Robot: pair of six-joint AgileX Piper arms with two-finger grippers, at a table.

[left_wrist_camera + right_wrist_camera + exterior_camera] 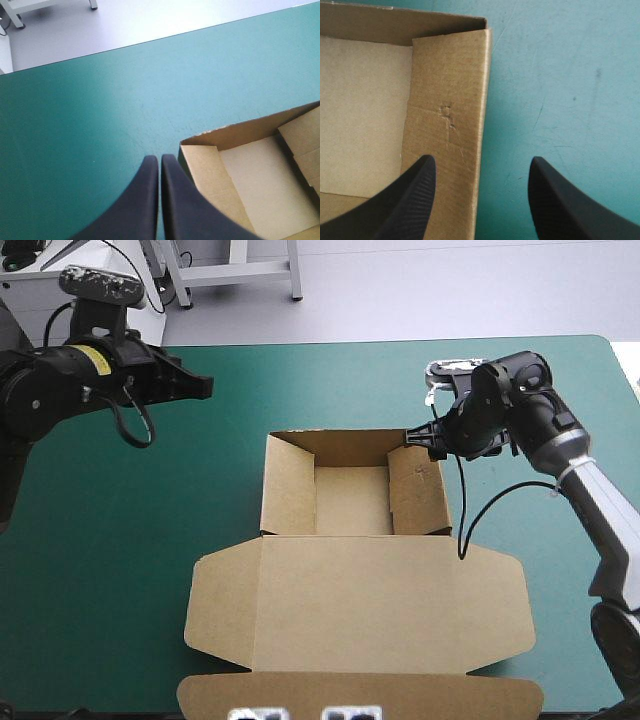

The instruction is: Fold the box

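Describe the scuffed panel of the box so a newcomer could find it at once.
On the teal-green table, the brown box lies as an open tray, lid flat toward the near edge. Take the tray's inner side panel by the open right gripper. Unlike the other walls, it bears a small torn dent at a crease.

Bright, even light; pale sheen on the teal-green cover (115, 85); soft shadow inside the box (352, 502).

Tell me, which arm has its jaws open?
The right gripper: its jaws stand apart at the right wall of the box. The left gripper has its jaws shut.
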